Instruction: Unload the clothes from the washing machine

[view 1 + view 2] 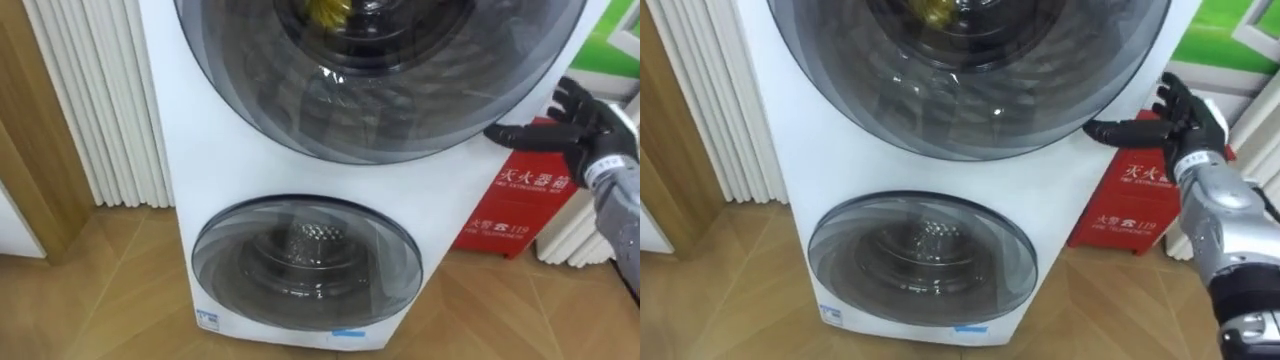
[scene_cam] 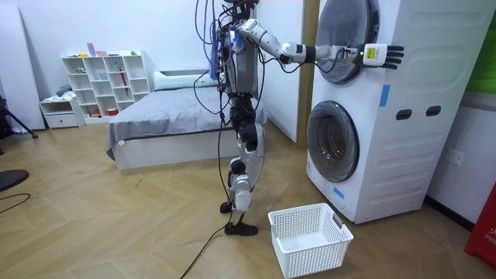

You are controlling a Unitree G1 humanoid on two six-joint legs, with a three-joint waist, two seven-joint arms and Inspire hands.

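— Where does the robot stand?
— It faces the washer (image 2: pixel 403 116). A basket (image 2: pixel 310 236) sits on the floor near its feet.
— And its right hand (image 1: pixel 578 125)?
— It is at the right rim of the upper door (image 1: pixel 380 90). The fingers are straight and spread wide, one reaches to the rim, and the hand holds nothing.
— The clothes?
— A yellow item (image 1: pixel 325 10) shows behind the upper door's glass, inside the drum. That door and the lower door (image 1: pixel 305 262) are closed. A red box (image 1: pixel 520 205) stands just right of the washer.
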